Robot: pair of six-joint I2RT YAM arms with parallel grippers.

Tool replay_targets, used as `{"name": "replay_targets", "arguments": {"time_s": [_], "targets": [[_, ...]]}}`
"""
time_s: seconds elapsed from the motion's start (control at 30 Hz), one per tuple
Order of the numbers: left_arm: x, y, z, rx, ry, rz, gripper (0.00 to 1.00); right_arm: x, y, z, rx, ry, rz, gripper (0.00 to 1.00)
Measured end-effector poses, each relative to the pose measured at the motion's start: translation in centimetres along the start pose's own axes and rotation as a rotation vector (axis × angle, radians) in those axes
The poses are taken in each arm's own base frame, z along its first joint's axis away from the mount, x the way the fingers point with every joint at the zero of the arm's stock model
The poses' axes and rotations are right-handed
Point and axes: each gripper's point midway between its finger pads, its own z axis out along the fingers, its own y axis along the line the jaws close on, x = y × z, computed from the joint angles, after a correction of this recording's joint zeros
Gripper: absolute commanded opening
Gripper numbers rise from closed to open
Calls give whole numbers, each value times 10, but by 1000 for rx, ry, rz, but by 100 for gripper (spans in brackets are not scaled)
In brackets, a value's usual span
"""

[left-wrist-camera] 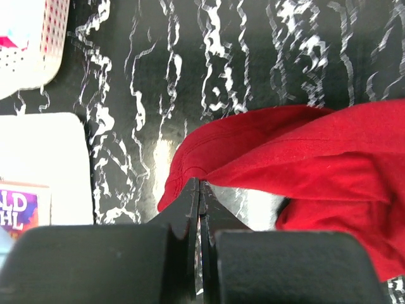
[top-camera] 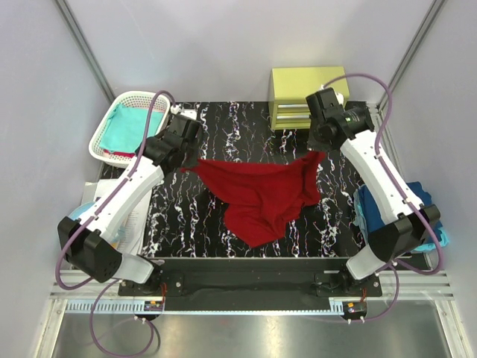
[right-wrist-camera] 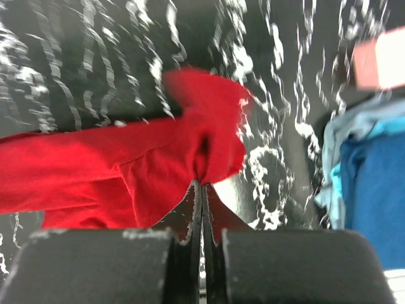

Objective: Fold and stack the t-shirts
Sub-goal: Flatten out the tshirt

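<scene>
Dark red t-shirt spreads between both arms over the middle of the black marbled table, its lower part narrowing to a point toward 6 o'clock. The left arm reaches forward and inward from its base at 7 o'clock. The left gripper has its fingers pressed together on the shirt's 9 o'clock corner. The right arm extends from 5 o'clock, and the right gripper is likewise pinched closed on the 3 o'clock corner. Blue t-shirts lie piled at 3 o'clock. The printed sheet shows only cut-off letters, "LD" above "HL".
</scene>
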Motion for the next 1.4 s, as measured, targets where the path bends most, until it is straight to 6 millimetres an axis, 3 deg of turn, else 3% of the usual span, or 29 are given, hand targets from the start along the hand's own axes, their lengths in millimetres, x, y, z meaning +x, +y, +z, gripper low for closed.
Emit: {"name": "replay_targets", "arguments": {"time_s": [0.1, 0.17, 0.43, 0.7, 0.8, 0.97, 1.2, 1.3, 1.4], "targets": [[11, 8, 4, -20, 22, 0, 0, 18, -16, 17, 16, 62, 56, 0], [14, 15, 7, -37, 33, -10, 0, 19, -24, 23, 21, 54, 90, 0], [2, 47, 9, -153, 7, -58, 0, -1, -41, 23, 53, -75, 154, 0], [-82, 41, 3, -197, -136, -105, 0, -42, -59, 12, 121, -264, 196, 0], [-98, 38, 11, -215, -147, -106, 0, -53, -57, 18, 129, -287, 206, 0], [-116, 36, 47, -249, -116, -108, 0, -73, -43, 50, 142, -282, 205, 0], [-131, 56, 115, -310, -48, -146, 0, -113, -15, 102, 143, -286, 193, 0], [-132, 60, 139, -310, -26, -158, 0, -126, -6, 118, 139, -294, 190, 0], [-128, 62, 158, -306, 1, -166, 0, -126, -2, 134, 146, -280, 181, 0]]}}
